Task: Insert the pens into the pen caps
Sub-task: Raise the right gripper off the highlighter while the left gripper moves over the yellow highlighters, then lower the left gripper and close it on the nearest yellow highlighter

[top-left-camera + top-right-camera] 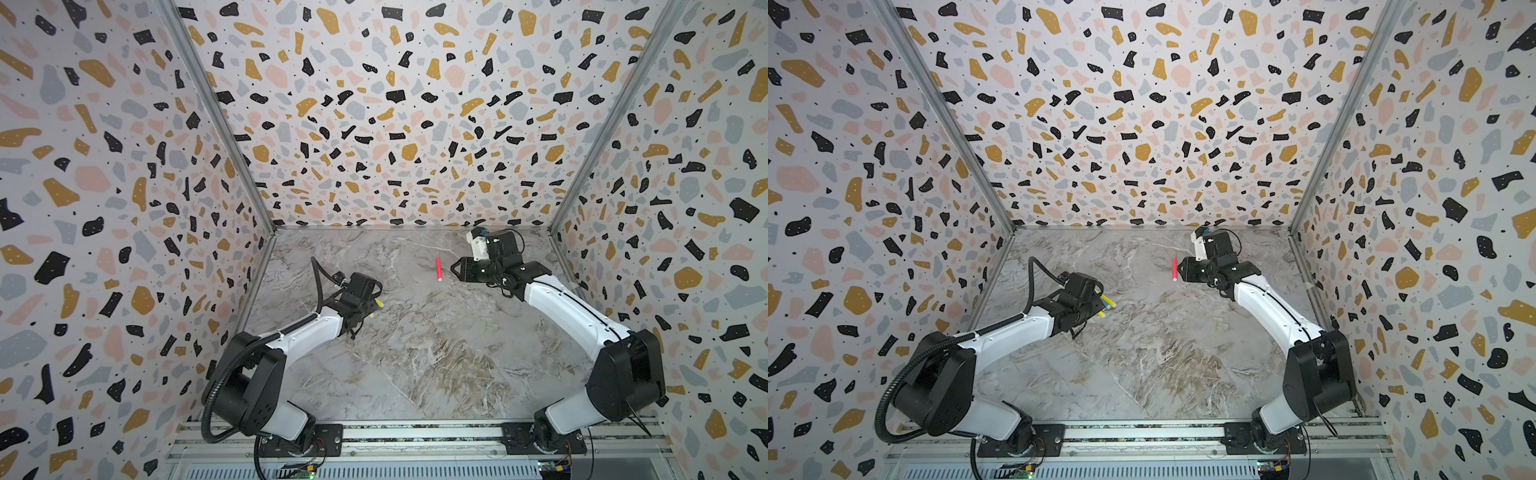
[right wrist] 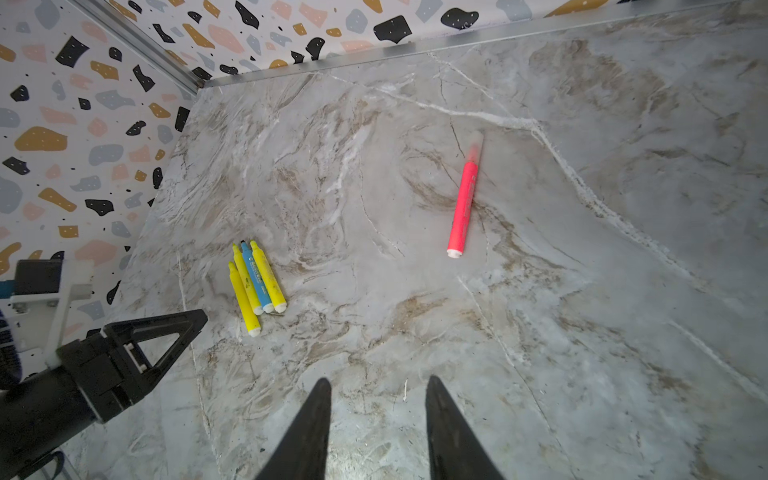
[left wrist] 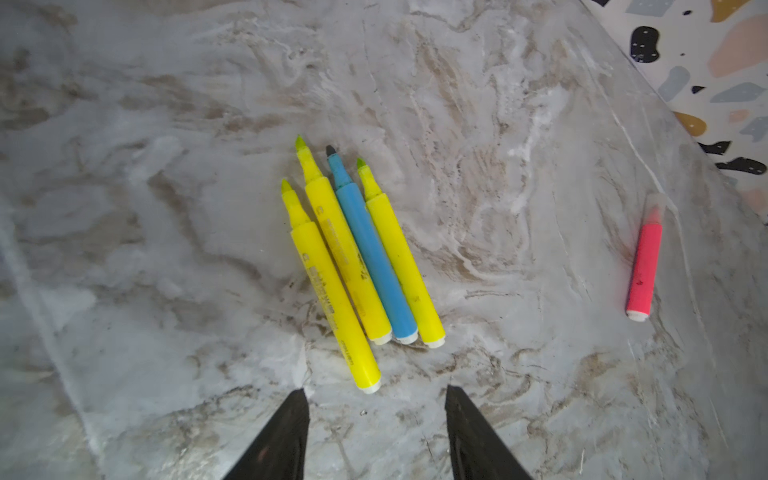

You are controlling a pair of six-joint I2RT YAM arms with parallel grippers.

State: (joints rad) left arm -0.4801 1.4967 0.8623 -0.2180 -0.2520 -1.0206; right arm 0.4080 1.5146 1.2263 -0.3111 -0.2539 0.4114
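Three yellow pens (image 3: 332, 299) and a blue pen (image 3: 374, 257) lie uncapped, side by side on the marble table, tips pointing the same way. My left gripper (image 3: 378, 389) hovers open and empty just behind their blunt ends; the top views show only pen ends (image 1: 1106, 300) peeking out beside it. A pink-red pen (image 1: 439, 269) lies alone further back, with a clear pen cap (image 2: 476, 143) over its tip. My right gripper (image 1: 455, 269) is open and empty, high above the table and apart from the pink-red pen (image 2: 461, 208).
Terrazzo-patterned walls close the marble table (image 1: 415, 353) on three sides, with metal rails (image 2: 415, 48) along the back edge and corners. The left arm (image 1: 299, 328) reaches in from the front left, the right arm (image 1: 565, 307) from the front right.
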